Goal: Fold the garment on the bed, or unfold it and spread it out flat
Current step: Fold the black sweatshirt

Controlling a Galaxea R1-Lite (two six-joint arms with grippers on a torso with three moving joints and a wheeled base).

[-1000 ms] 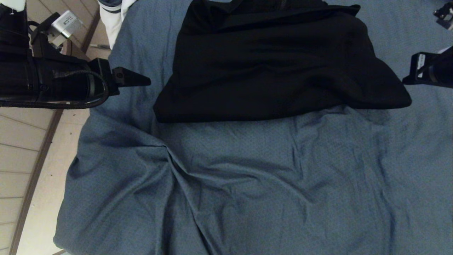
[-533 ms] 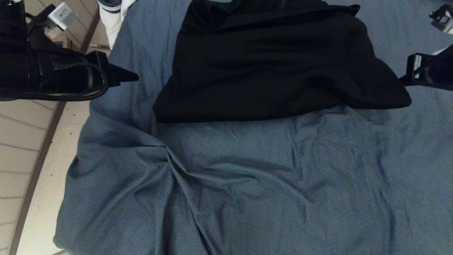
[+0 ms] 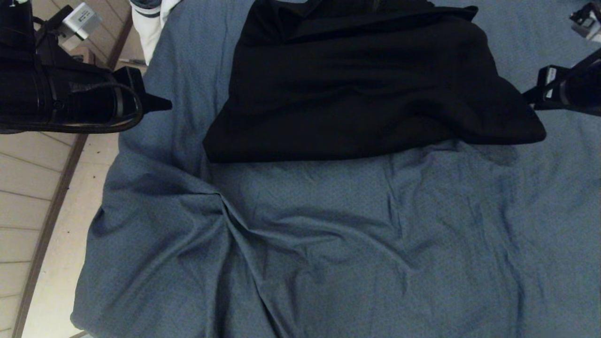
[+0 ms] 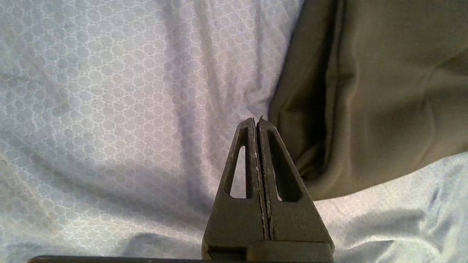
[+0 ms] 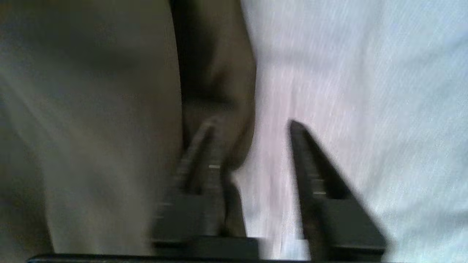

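The garment [image 3: 366,84], a black hoodie folded into a rough rectangle, lies on the far half of the bed [image 3: 328,244]. My left gripper [image 3: 166,104] hovers over the blue-grey sheet a little to the left of the garment's left edge. In the left wrist view that gripper [image 4: 257,120] is shut with nothing in it, and the garment [image 4: 384,91] lies just beyond its tips. My right gripper [image 3: 528,96] is at the garment's right edge. It stands open [image 5: 252,126], one finger over the garment [image 5: 91,109] and the other over the sheet.
The bed's left edge drops to a pale wood floor [image 3: 33,211]. A white and navy duvet [image 3: 150,19] hangs at the far left corner. The near half of the sheet is creased, with a ridge [image 3: 235,220] running toward the front.
My left gripper has shut and drawn back to the left, away from the garment. My right gripper has opened and edged in toward the garment's right side. The garment has not moved.
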